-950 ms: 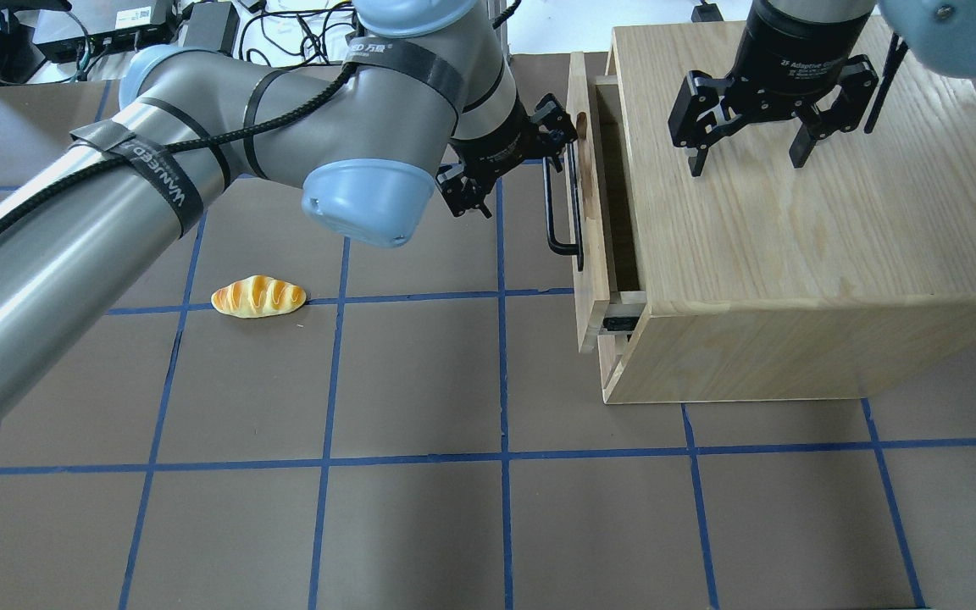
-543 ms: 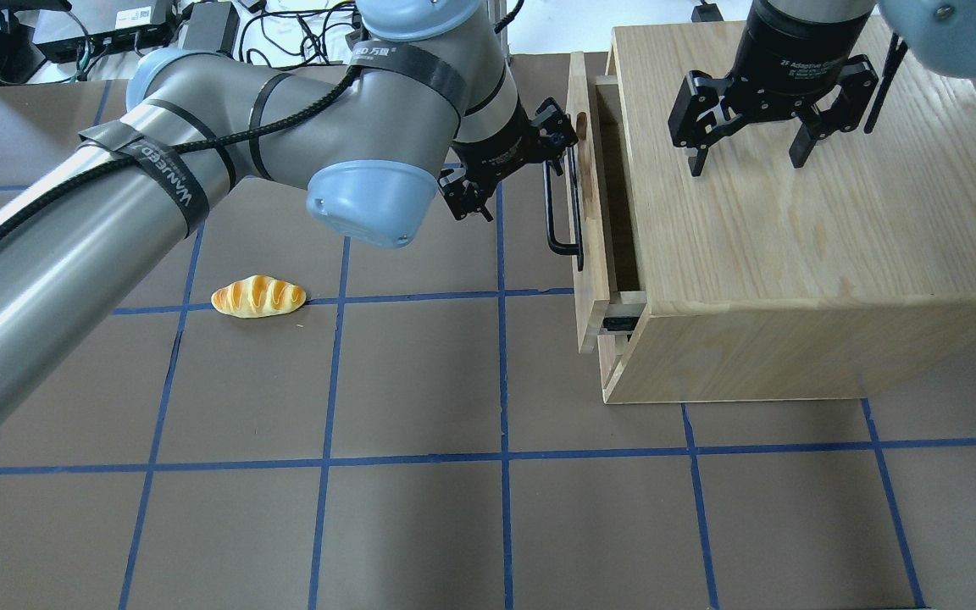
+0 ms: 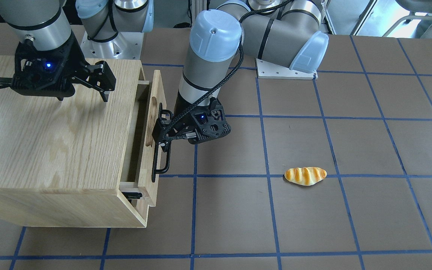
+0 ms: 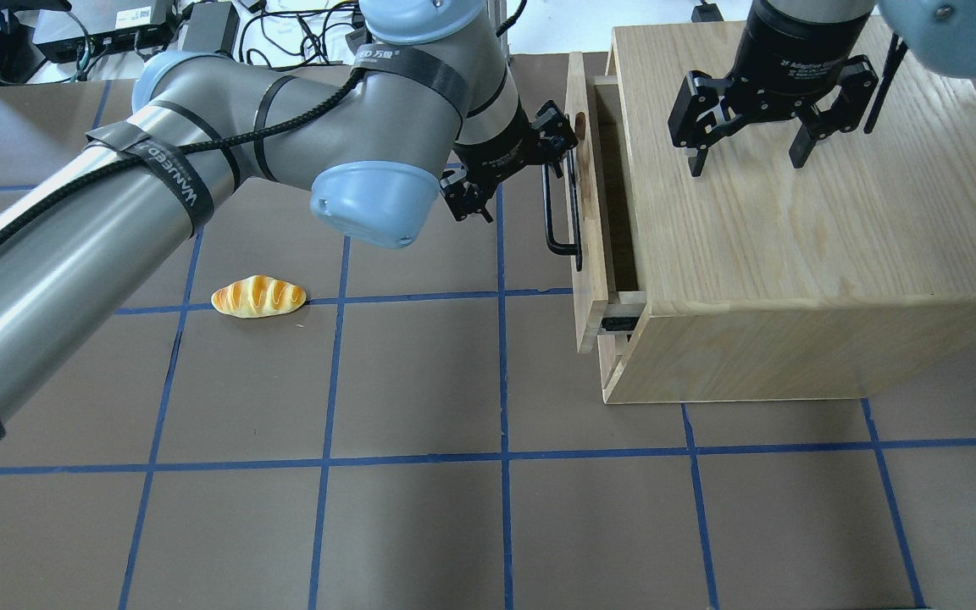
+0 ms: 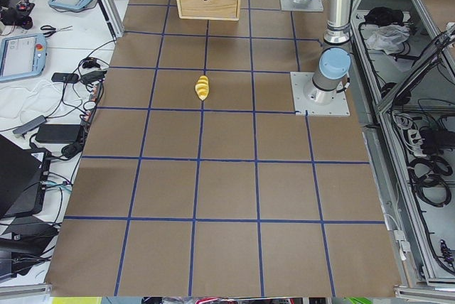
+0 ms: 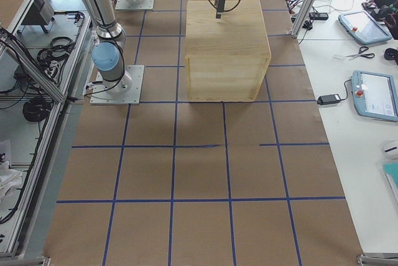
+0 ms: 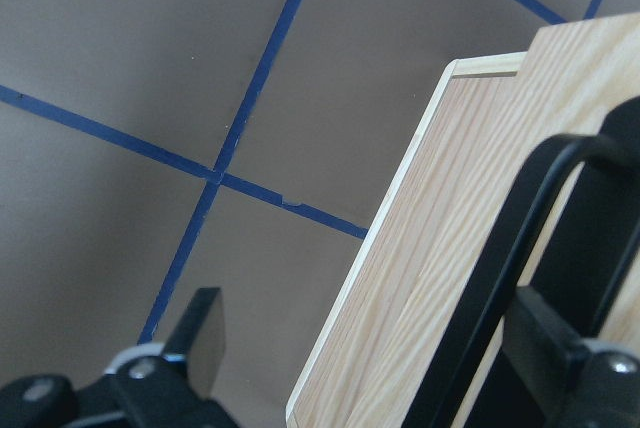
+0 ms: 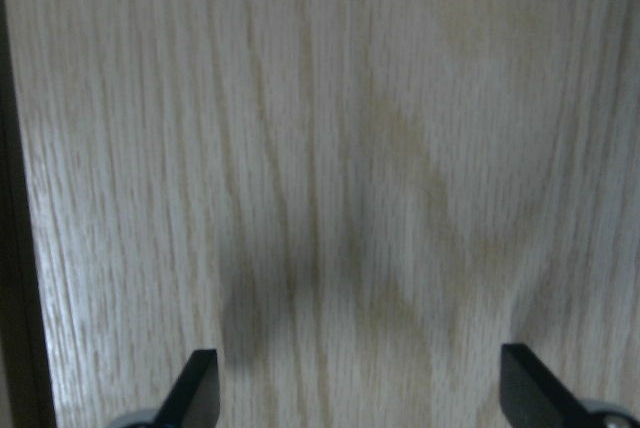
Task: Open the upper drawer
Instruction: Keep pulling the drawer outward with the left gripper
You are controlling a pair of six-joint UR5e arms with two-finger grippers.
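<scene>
Oak upper drawer [image 4: 591,280] ajar, interior in shadow, btm not vis.

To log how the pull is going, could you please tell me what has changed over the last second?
Only the left arm moved: its elbow drifted slightly toward the cabinet. The left hand stays open around the handle. The drawer shows the same small gap. The right hand still hangs open over the cabinet top, and the bread roll has not moved.
</scene>
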